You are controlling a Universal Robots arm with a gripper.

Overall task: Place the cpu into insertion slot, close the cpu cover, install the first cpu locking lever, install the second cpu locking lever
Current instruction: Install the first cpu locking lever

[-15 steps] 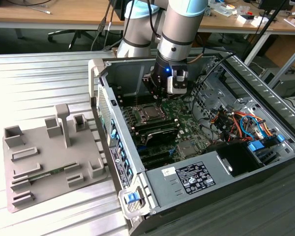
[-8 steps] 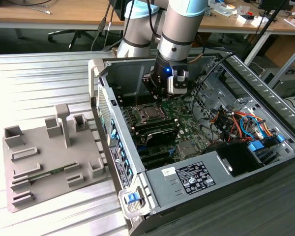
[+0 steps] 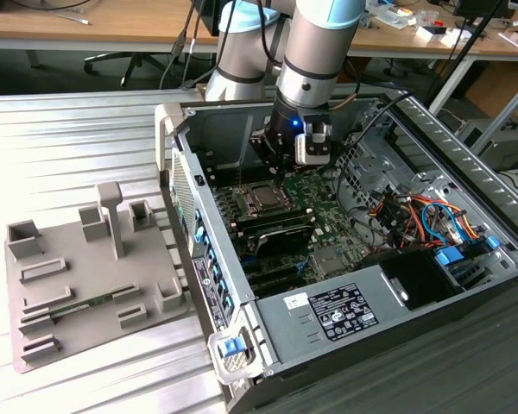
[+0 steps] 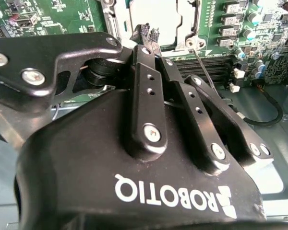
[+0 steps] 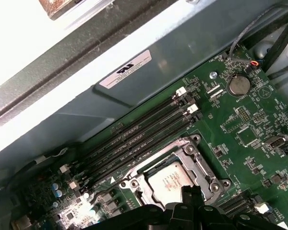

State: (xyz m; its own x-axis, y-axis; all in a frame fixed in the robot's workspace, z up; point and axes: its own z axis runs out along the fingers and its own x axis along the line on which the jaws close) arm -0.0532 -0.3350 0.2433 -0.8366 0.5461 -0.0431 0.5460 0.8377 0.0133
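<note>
cpu point(image 5: 170, 179) seated, hand point(image 4: 150, 33) pinched closed — just above

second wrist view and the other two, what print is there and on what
end effector body: white maker's name in capitals.
sticker on the case wall: too small to read.
power supply label: too small to read.
motherboard lettering: too small to read.
</note>
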